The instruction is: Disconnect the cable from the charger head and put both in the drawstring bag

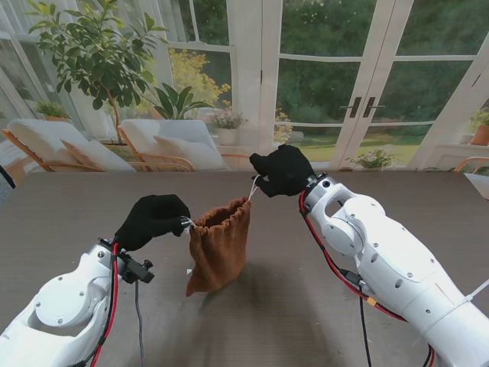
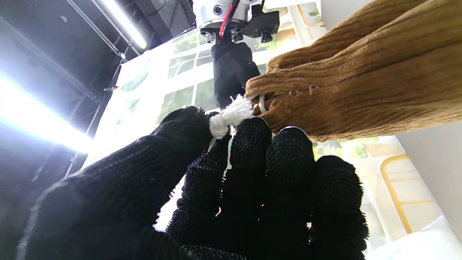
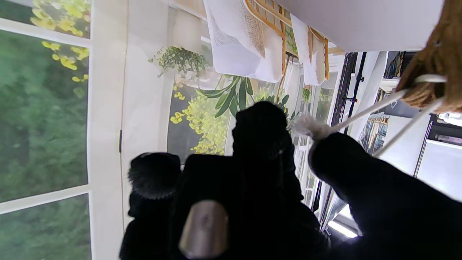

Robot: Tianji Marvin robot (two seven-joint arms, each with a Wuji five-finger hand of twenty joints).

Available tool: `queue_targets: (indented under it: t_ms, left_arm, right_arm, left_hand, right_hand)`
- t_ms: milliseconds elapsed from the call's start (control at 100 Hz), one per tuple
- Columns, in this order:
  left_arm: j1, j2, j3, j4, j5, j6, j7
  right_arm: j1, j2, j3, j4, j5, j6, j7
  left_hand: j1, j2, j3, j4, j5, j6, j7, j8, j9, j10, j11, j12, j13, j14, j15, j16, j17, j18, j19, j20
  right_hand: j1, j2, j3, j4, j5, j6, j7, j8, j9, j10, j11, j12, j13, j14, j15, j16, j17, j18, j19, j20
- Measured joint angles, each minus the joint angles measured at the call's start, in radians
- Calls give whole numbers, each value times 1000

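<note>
A brown corduroy drawstring bag (image 1: 219,246) hangs above the table between my two hands, its mouth gathered but still open. My left hand (image 1: 153,219), in a black glove, is shut on the white knotted drawstring (image 2: 231,115) at the bag's left side. My right hand (image 1: 284,170), shut, holds the other white drawstring (image 3: 361,115), which runs taut to the bag's mouth (image 3: 433,72). The cable and charger head are not visible in any view.
The brown table (image 1: 306,306) spreads under the bag. A small white speck (image 1: 189,271) lies on it just left of the bag's bottom. Chairs, plants and glass doors stand beyond the far table edge.
</note>
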Motion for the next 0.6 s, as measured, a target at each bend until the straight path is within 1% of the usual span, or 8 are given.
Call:
queue_targets:
  t_ms: [200, 210, 220, 500, 530, 600]
  left_arm:
    - [15, 2, -11, -15, -15, -5, -14]
    - [15, 2, -12, -16, -16, -5, -15]
    - [16, 2, -12, -17, -17, -6, -15]
    - [37, 4, -29, -40, -35, -17, -26]
    - [38, 5, -30, -41, -35, -18, -27]
    - [44, 5, -33, -46, -35, -20, -28]
  right_arm:
    - [20, 7, -20, 16, -27, -10, 6]
    - [21, 7, -21, 17, -28, -10, 7]
    - [22, 8, -22, 18, -30, -10, 8]
    - [50, 15, -44, 48, -47, -11, 27]
    - [51, 15, -45, 50, -48, -10, 28]
    - [57, 16, -50, 57, -50, -10, 31]
  left_hand:
    - [0, 0, 0, 0, 0, 3, 4, 0, 0, 0, 0, 1, 0, 0, 0, 1, 0, 0, 0, 0]
    - [0, 0, 0, 0, 0, 4, 4, 0, 0, 0, 0, 1, 0, 0, 0, 1, 0, 0, 0, 0]
    - [0, 0, 0, 0, 0, 4, 4, 0, 0, 0, 0, 1, 0, 0, 0, 1, 0, 0, 0, 0]
    - [0, 0, 0, 0, 0, 7, 5, 6, 0, 0, 2, 2, 0, 0, 0, 1, 1, 0, 0, 0]
    - [0, 0, 0, 0, 0, 7, 5, 7, 0, 0, 2, 2, 0, 0, 0, 1, 1, 0, 0, 0]
    - [0, 0, 0, 0, 0, 7, 5, 8, 0, 0, 3, 2, 0, 0, 0, 2, 1, 0, 0, 0]
  right_hand:
    - [0, 1, -1, 0, -6, -2, 0, 0, 0, 0, -3, 0, 0, -1, 0, 0, 0, -11, 0, 0]
    - [0, 1, -2, 0, -6, -2, 0, 0, 0, -1, -3, 0, 0, -1, 0, 0, 0, -11, 0, 0]
    - [0, 1, -21, 0, -6, -2, 0, 0, 0, -1, -3, 0, 0, -2, 0, 0, 0, -11, 0, 0]
    - [1, 2, -21, -3, -6, -3, 0, 1, 0, -2, -4, 2, 0, -4, 0, 0, 0, -11, 0, 0]
    - [1, 2, -21, -3, -15, -2, 0, 2, 0, -2, -26, 2, 0, -6, 0, 0, 0, -12, 0, 0]
    - [1, 2, -22, -3, -15, -3, 0, 2, 0, -3, -26, 3, 0, -7, 0, 0, 0, -12, 0, 0]
